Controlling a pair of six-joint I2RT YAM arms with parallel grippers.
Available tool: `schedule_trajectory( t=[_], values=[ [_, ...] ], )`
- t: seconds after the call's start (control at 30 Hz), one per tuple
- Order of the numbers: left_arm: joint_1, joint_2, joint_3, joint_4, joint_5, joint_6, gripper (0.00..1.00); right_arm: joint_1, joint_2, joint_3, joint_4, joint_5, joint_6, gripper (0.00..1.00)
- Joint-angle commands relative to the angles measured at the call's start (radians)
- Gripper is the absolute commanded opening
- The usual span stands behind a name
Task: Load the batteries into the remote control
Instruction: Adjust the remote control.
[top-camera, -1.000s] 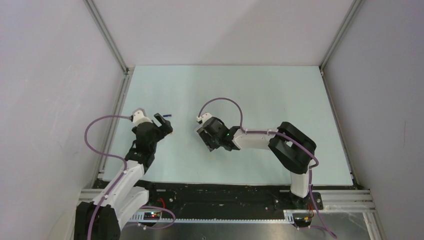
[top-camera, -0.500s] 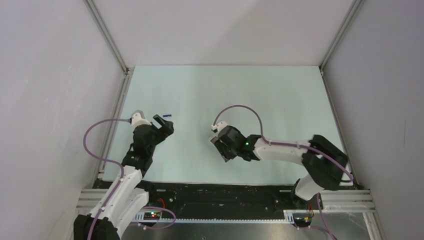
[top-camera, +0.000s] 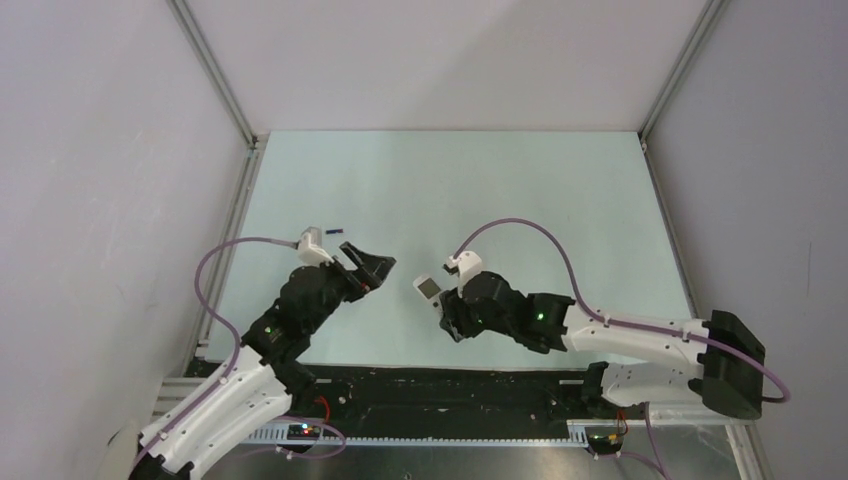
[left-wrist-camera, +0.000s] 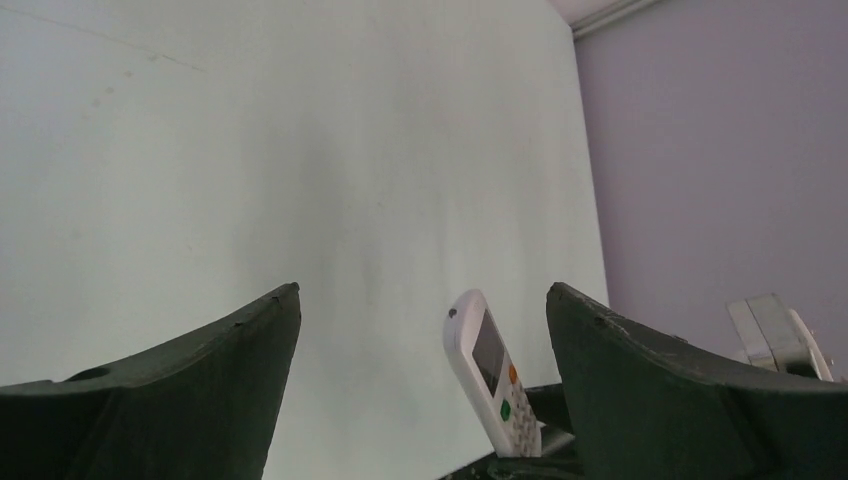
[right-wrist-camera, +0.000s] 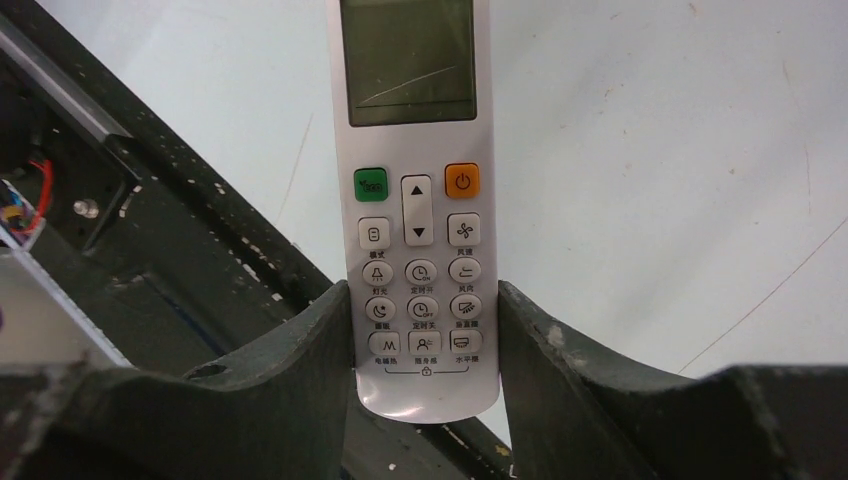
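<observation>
The remote control (top-camera: 427, 289), nearer right claw

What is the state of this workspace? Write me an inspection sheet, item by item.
Surface: pale green table, faint scuffs.
Job's things: remote gripped at its lower end, buttons facing the right wrist camera; dark blue battery lying on the table by the left arm; no other battery seen.
Clutter: nothing seen.
Pincers: left pincer open, empty; right pincer shut on the remote.
Cables: purple cables loop off both arms.
Surroundings: grey walls, metal frame posts.
</observation>
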Motion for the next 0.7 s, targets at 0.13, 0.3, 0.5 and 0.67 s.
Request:
schedule_trajectory(
  t=[0.13,0.3,0.5,0.67],
  values=[
    [-0.153,0.057,0.03,0.041,-0.034,-0.123,0.94,0.016,-0.094,-0.013,0.048,-0.018,0.083,0.0],
    [-0.24,0.119,0.039,0.076,-0.059,-0.162,0.92,0.023,-0.116,-0.014,0.083,-0.039,0.104,0.0],
    [-0.278,0.132,0.043,0.122,-0.059,-0.17,0.87,0.041,-0.124,-0.013,0.111,-0.055,0.111,0.0],
    [-0.296,0.155,0.043,0.154,-0.045,-0.173,0.77,0.055,-0.114,-0.013,0.125,-0.054,0.11,0.0]
  ],
)
